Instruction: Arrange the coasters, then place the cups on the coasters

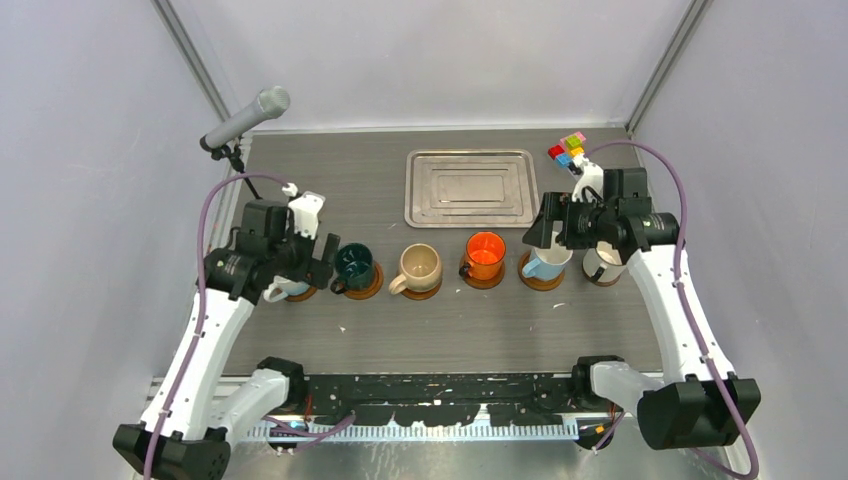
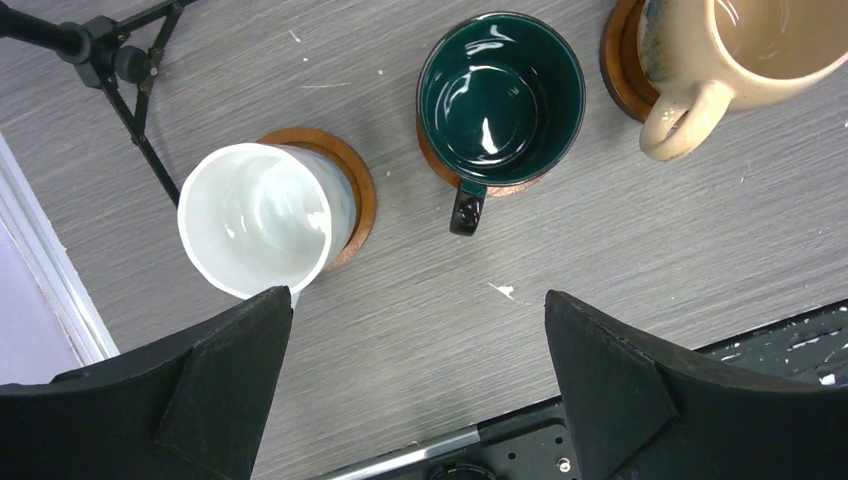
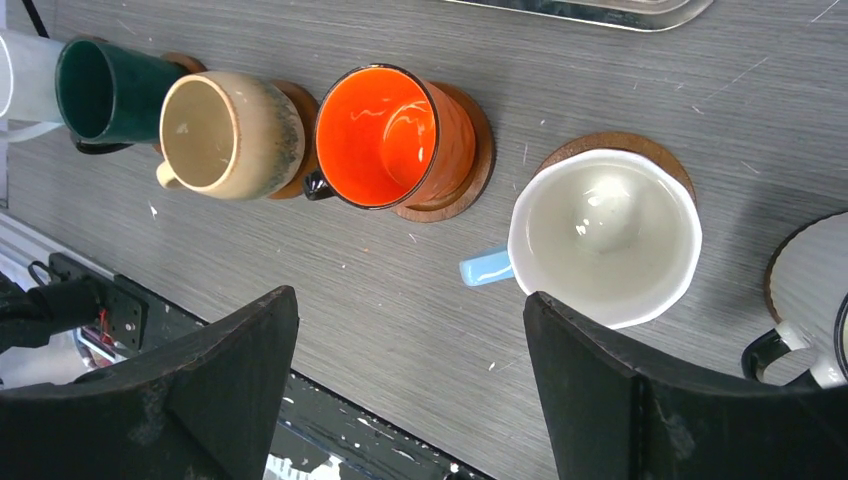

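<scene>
Grey table [image 1: 450, 330] bears tray [image 1: 470, 188], blocks [image 1: 567, 150], perhaps six coasters [image 2: 358, 190].

My left arm [image 1: 215, 335] and my right arm [image 1: 675, 310] are white along the long links and black at the joints; a thin purple cable [image 1: 203, 230] runs along each; my bases [image 1: 170, 450] are blocky and black; a white bracket [image 1: 308, 210] sits at my left wrist; my left gripper [image 2: 417, 300] has broad matte black fingers [image 2: 225, 395], wedge-shaped with flat angled faces; my right gripper [image 3: 410, 298] has the same black wedges, their surface slightly rough and dull.
</scene>
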Available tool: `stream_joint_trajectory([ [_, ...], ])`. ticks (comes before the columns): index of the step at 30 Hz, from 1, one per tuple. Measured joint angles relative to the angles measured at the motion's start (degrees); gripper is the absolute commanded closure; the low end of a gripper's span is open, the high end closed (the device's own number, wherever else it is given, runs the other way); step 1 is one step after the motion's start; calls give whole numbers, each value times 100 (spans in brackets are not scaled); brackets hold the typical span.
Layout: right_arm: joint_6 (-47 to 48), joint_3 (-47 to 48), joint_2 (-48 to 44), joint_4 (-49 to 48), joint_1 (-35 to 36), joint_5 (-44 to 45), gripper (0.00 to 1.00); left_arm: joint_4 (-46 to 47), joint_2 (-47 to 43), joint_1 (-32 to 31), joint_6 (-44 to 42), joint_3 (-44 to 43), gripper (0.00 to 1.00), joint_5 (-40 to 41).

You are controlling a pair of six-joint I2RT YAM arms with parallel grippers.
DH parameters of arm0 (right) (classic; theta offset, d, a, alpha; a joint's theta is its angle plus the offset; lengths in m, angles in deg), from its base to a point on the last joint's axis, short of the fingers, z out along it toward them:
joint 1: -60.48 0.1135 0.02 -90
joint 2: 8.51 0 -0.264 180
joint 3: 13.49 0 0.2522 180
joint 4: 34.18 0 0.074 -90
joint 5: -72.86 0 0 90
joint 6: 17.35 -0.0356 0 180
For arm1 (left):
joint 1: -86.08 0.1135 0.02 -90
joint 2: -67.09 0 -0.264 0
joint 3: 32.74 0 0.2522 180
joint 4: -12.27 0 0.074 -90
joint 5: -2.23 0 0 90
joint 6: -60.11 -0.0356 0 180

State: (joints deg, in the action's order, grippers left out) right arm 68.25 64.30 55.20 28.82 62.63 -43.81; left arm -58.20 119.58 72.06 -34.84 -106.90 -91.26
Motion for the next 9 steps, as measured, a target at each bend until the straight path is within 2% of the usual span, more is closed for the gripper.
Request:
stream_joint_trajectory([
  [9,-2,-98,-197,-146,0,0,12,63,-17,57,4,2,0,-7],
])
